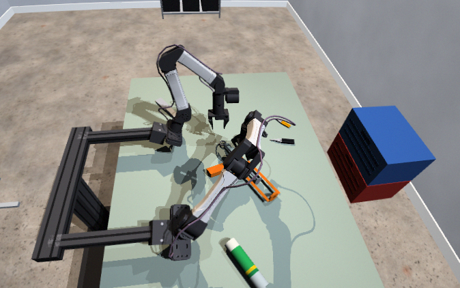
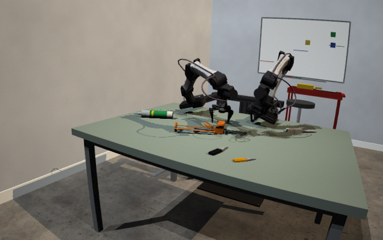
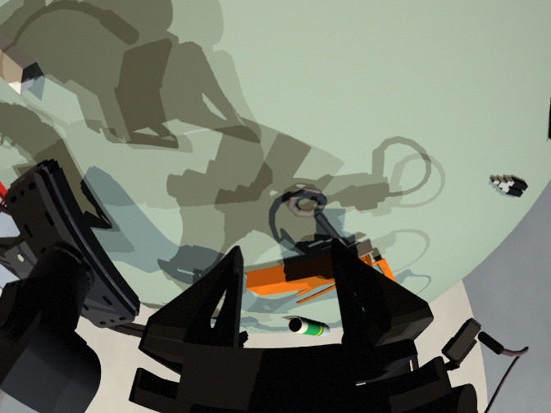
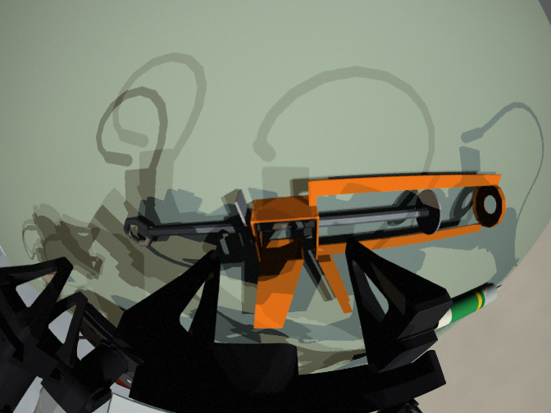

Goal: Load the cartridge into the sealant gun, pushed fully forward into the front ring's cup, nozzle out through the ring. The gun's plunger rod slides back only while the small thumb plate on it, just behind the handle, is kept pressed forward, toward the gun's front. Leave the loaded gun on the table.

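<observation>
Green table point(image 1: 307, 222) point(image 2: 182, 153) point(image 3: 444, 79) point(image 4: 266, 44): gun point(image 1: 271, 185) point(image 2: 219, 128) point(image 3: 266, 276) point(image 4: 400, 181) unloaded, cartridge point(image 1: 243, 257) point(image 2: 159, 114) point(image 3: 311, 327) point(image 4: 466, 306) apart, rod retraction and loading left; left gripper point(image 1: 218, 127) point(image 3: 287, 248) part-open, right gripper point(image 2: 221, 120) point(image 4: 284, 247) wide, both empty.

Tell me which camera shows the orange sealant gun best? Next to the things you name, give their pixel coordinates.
The right wrist view: the sealant gun point(image 1: 271, 196) point(image 2: 220, 127) point(image 3: 266, 279) point(image 4: 278, 301) shows there with handle, rod and front ring. From the top, an arm covers its middle; the exterior shows it small, from the side; the left wrist view has a finger across it.
</observation>
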Controlling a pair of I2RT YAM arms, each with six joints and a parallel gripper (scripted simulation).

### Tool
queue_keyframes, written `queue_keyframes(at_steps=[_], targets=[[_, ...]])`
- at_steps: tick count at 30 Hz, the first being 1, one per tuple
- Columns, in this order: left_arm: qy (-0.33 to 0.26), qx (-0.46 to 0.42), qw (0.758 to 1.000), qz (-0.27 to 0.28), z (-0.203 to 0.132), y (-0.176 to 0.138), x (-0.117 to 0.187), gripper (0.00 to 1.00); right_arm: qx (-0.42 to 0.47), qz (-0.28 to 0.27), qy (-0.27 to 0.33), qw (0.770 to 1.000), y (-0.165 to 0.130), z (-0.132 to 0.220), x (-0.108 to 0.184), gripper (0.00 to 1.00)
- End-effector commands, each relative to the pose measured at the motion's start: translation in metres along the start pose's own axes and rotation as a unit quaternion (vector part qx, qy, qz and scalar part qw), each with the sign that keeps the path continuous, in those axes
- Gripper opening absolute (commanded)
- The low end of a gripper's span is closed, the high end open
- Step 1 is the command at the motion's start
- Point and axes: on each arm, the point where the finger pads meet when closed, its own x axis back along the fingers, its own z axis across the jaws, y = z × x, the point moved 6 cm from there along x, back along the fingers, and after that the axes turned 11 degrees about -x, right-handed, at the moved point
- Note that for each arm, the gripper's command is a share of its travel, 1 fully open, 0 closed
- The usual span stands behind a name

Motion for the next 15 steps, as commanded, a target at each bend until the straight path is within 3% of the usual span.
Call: queue_keyframes(at_steps=[1,15], targets=[[-0.019,-0.005,1.0,0.003,-0.012,0.0,0.007,0.62,-0.006,0.009,-0.007,1.0,0.006,-0.007,-0.017,0.92],[-0.019,-0.005,1.0,0.003,-0.012,0.0,0.007,0.62,0.011,-0.004,0.003,1.0,-0.009,0.015,-0.002,0.92]])
